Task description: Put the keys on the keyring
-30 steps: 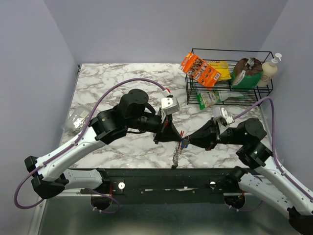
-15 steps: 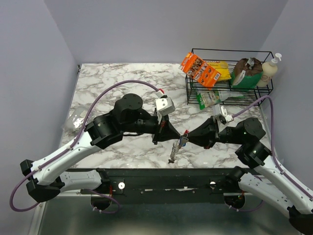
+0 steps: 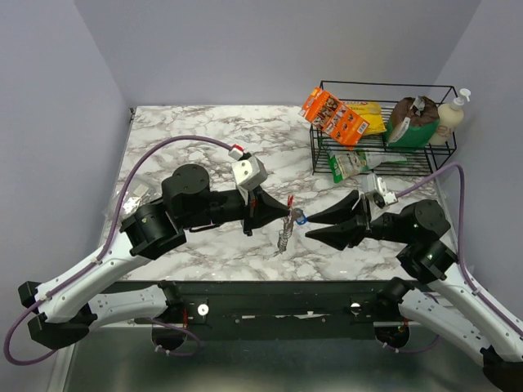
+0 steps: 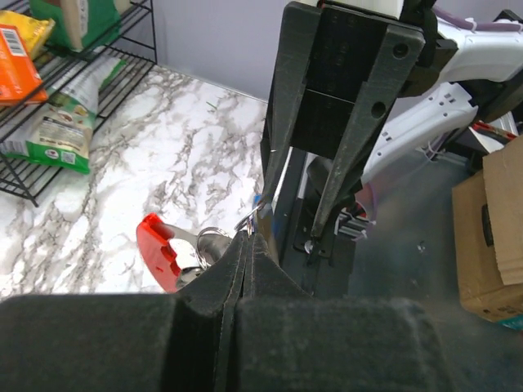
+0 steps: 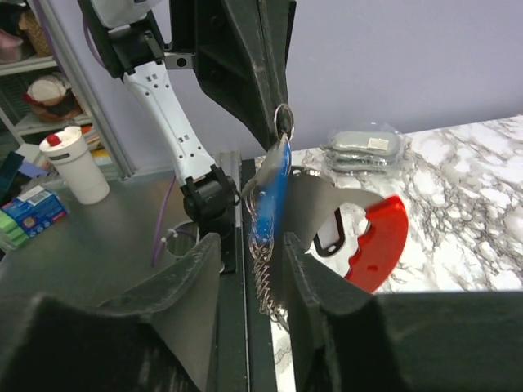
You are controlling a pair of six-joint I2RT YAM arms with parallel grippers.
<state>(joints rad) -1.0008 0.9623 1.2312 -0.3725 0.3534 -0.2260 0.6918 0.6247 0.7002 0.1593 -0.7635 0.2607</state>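
Note:
My left gripper (image 3: 280,216) is shut on a small metal ring (image 5: 283,118), and the whole bundle hangs from it above the marble table (image 3: 204,135). The bundle is the keyring's silver chain (image 5: 266,278) (image 3: 282,240), its red curved piece (image 5: 380,241) (image 4: 155,249) (image 3: 292,202), a flat metal plate and a blue-headed key (image 5: 278,192) (image 3: 300,217). My right gripper (image 3: 314,225) (image 5: 249,249) faces the left one, open. Its fingers (image 5: 194,282) stand just to the right of the hanging chain and key, apart from both. In the left wrist view the left jaws are pressed together.
A black wire rack (image 3: 382,86) at the back right holds snack packs, a brown bag and a pump bottle (image 3: 452,113). Clear packets (image 3: 131,196) lie at the table's left edge. A white cup (image 5: 72,163) stands off the table in the right wrist view.
My right gripper has opened and let go of the key bundle. The left arm has drawn back to the left, carrying the bundle with it.

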